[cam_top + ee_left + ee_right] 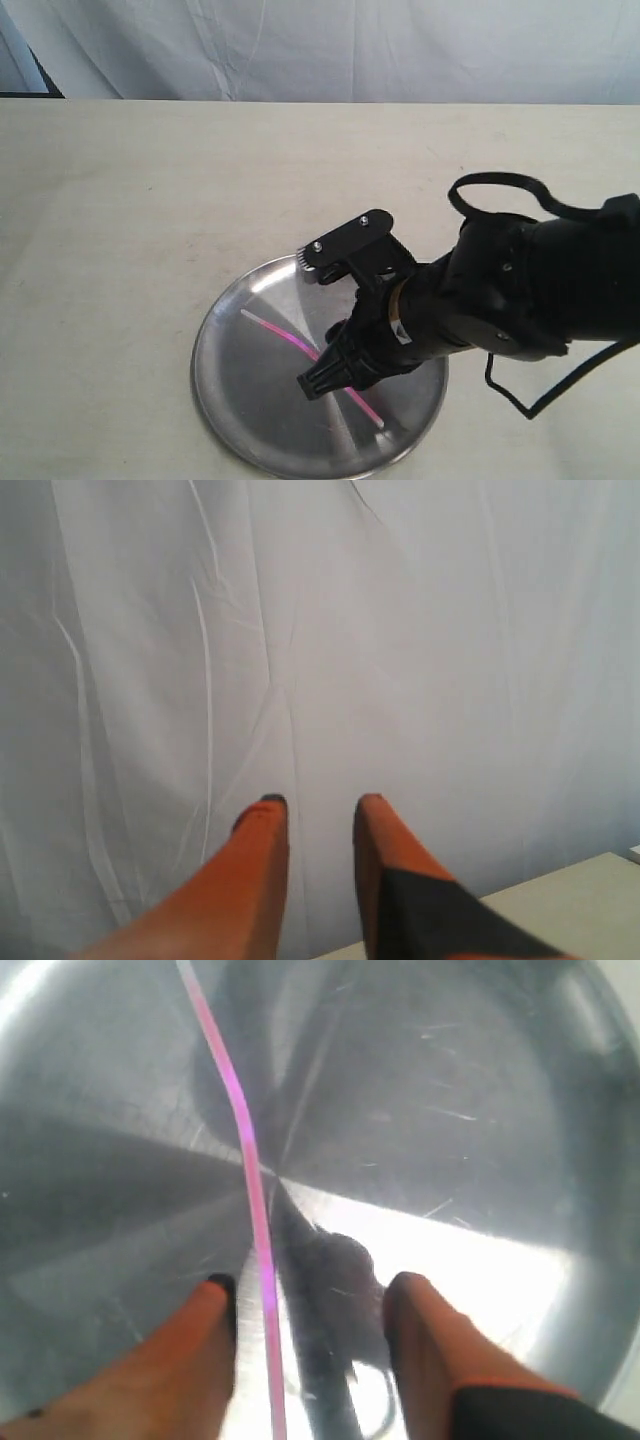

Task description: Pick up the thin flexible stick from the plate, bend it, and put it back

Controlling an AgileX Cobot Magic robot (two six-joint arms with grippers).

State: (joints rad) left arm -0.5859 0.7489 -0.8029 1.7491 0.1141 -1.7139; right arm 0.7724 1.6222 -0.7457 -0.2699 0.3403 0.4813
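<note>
Orange pads on my left gripper (pixel 318 805) are standing parted with a clear gap between them, gripping nothing. They are pointing at the white cloth backdrop (pixel 300 630), with a corner of the pale table (pixel 585 890) peeking in beside them. This arm is not showing in the exterior view.

Moving across that view, the plate (pixel 240 390) is sitting at the lower centre of the frame, silver and shiny. The thin flexible stick (pixel 283 337) is lying on it, running diagonally from the plate's upper left down toward its lower right rim. It is pale at the upper-left end and pink along the rest.

My right gripper (pixel 322 380) is reaching in from the right edge of the frame and hovering low over the middle of the stick, covering part of it. Through the right wrist camera, my right fingers (pixel 410 1310) are spread wide. The stick is passing between them, just beside one pad, with a slight kink in its line. I am not pinching it.
</note>
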